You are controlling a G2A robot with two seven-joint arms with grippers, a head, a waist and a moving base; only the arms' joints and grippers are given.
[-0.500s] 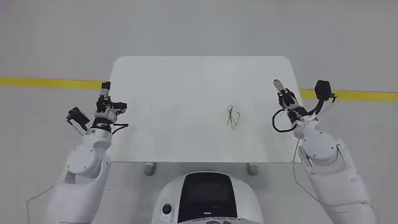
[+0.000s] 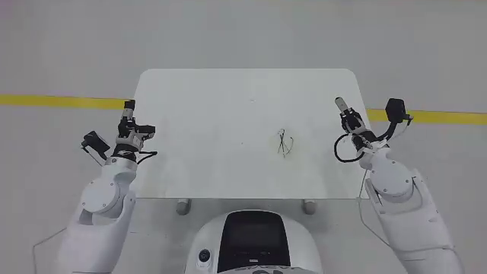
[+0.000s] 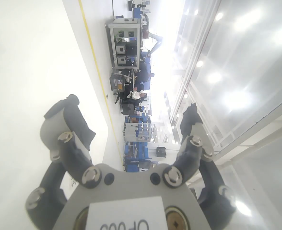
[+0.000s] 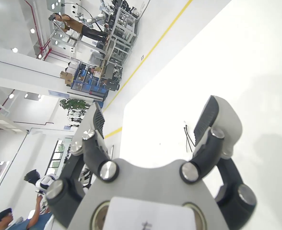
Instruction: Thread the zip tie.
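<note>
1. The zip tie [image 2: 284, 144] is thin, black and wiry. It reads as two or three fine strands crossing or bent over each other; I cannot tell whether that is one folded tie or several.
2. In the right wrist view the zip tie [image 4: 187, 136] shows as dark lines spreading apart from one end. The head is too small to pick out for sure.
3. It lies flat on the white table [image 2: 228, 122], right of the middle and in the half nearer the robot. Nothing touches it.
4. In the top view its long axis runs roughly from the far side to the near side of the table, with a slight tilt. Which end is the tail I cannot tell.
5. The left gripper [image 2: 128, 108] sits just off the table's left edge, well apart from the tie. Its wrist view shows the left gripper [image 3: 131, 104] with fingers spread wide and nothing between them.
6. The right gripper [image 2: 342, 106] sits at the table's right edge, nearer the tie but not touching it. Its wrist view shows the right gripper [image 4: 154, 104] with fingers apart and empty.
7. Against the frame half a second earlier, no difference shows. The tie and both arms are in the same spots.
</note>
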